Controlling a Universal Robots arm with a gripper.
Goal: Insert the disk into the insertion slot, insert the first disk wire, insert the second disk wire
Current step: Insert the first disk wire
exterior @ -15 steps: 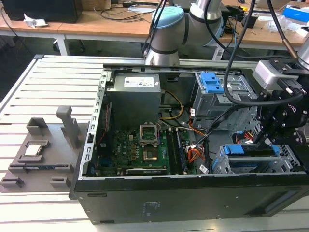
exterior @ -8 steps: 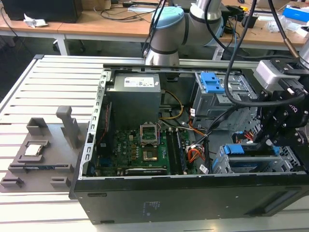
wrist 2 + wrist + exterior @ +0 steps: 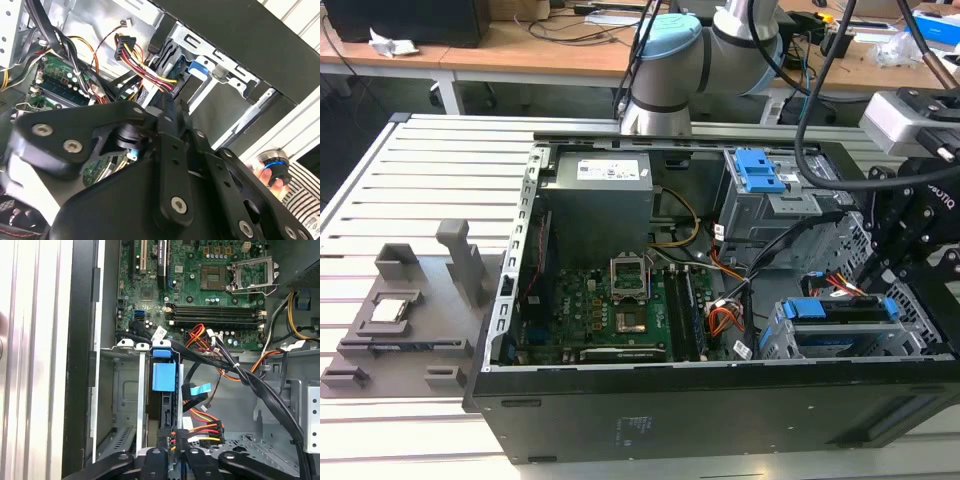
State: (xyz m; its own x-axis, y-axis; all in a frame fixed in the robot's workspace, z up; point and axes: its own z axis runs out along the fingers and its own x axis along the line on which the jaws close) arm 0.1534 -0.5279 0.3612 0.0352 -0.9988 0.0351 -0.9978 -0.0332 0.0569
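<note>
Inside the open computer case (image 3: 620,420), the insertion slot (image 3: 775,342) already holds the disk (image 3: 840,308), so I judge the first wire is in hand. My gripper (image 3: 175,106), pressed together, sits at the power plug (image 3: 182,435) behind the disk; seating it needs a square push.

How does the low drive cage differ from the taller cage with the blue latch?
The low drive cage sits lower and nearer the exterior camera than the taller cage, which stands farther back. The low drive cage holds the disk in its blue carrier; the taller cage bears a blue latch plate on top. Both are grey metal.
</note>
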